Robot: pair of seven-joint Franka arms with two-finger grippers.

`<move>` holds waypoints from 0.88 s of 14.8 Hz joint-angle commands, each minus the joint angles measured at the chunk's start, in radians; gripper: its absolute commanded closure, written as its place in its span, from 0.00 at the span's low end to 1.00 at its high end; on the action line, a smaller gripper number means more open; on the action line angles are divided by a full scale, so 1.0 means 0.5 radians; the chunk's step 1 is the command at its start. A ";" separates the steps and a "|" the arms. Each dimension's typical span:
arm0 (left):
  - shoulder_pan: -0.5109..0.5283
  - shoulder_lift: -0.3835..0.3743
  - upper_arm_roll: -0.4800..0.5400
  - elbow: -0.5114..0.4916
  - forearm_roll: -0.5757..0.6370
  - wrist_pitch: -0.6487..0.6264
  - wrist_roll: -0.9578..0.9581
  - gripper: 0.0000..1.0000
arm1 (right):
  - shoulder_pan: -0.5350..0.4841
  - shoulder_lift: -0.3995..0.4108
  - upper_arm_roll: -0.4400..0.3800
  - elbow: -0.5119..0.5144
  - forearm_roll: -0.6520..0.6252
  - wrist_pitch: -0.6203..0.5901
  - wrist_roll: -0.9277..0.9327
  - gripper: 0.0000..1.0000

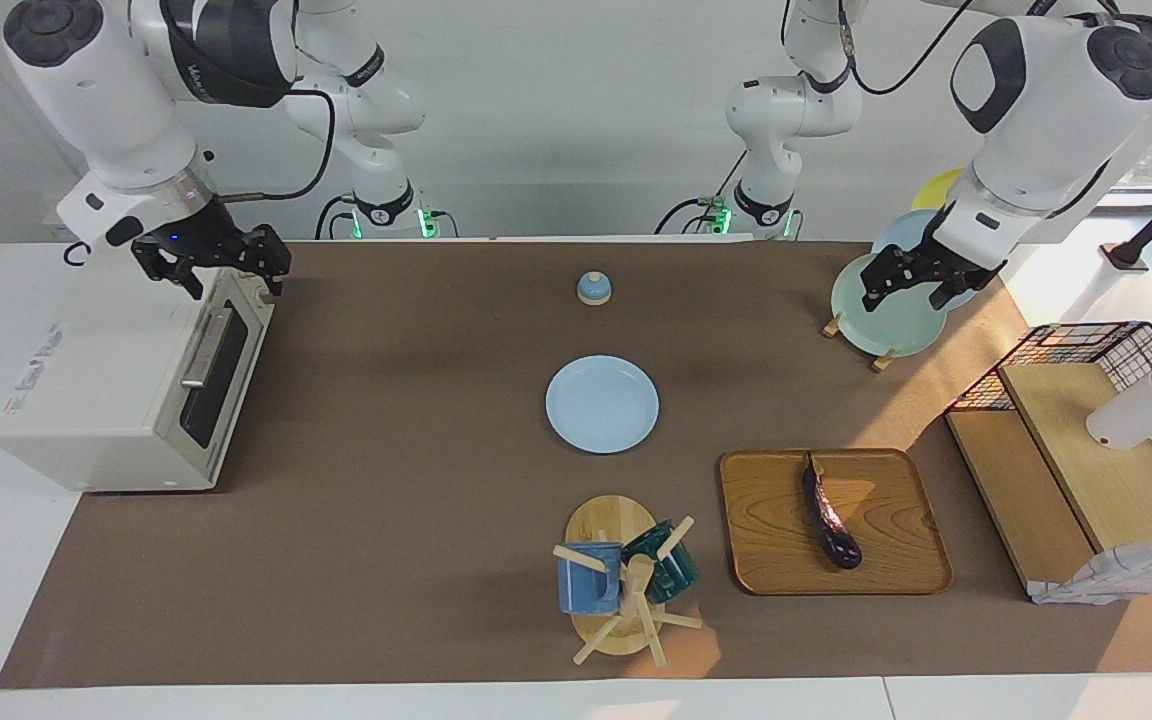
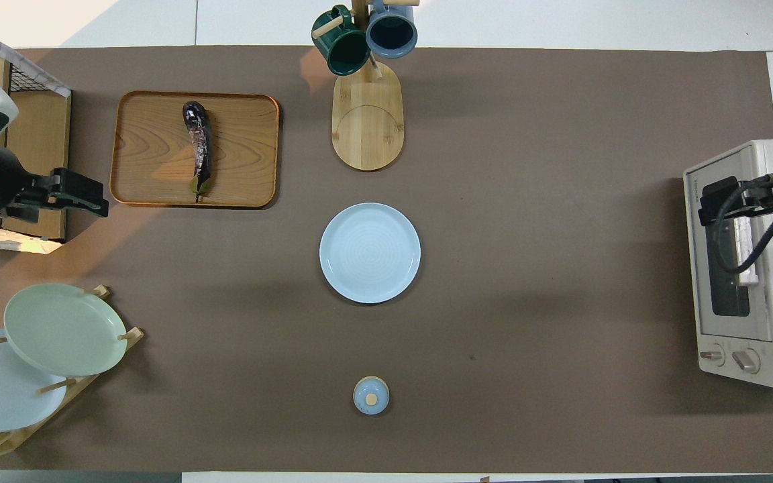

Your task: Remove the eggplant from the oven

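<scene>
- Eggplant (image 1: 831, 511) is found lying crosswise on the wooden tray (image 1: 766, 560), at the left arm's end of the table, well apart from the oven (image 1: 126, 390), whose door is seen closed.
- Glossy skin is judged slippery and the body light and fairly firm; a hold across the thicker middle is advised, not at the thin stem.
- Left gripper (image 1: 916, 280) is seen released and empty, raised near the plate rack (image 2: 101, 335).
- Right gripper (image 1: 211, 262) is seen released above the oven's top edge, holding nothing.
</scene>
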 commanded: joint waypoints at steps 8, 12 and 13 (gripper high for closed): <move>-0.052 -0.037 0.028 0.157 0.098 -0.249 -0.011 0.00 | -0.003 -0.022 0.005 -0.012 0.052 0.029 0.029 0.00; -0.055 -0.034 0.022 0.179 0.095 -0.295 -0.008 0.00 | -0.006 -0.022 0.002 -0.012 0.052 0.029 0.029 0.00; -0.052 -0.034 0.019 0.179 0.095 -0.298 -0.008 0.00 | -0.003 -0.022 0.002 -0.012 0.052 0.029 0.029 0.00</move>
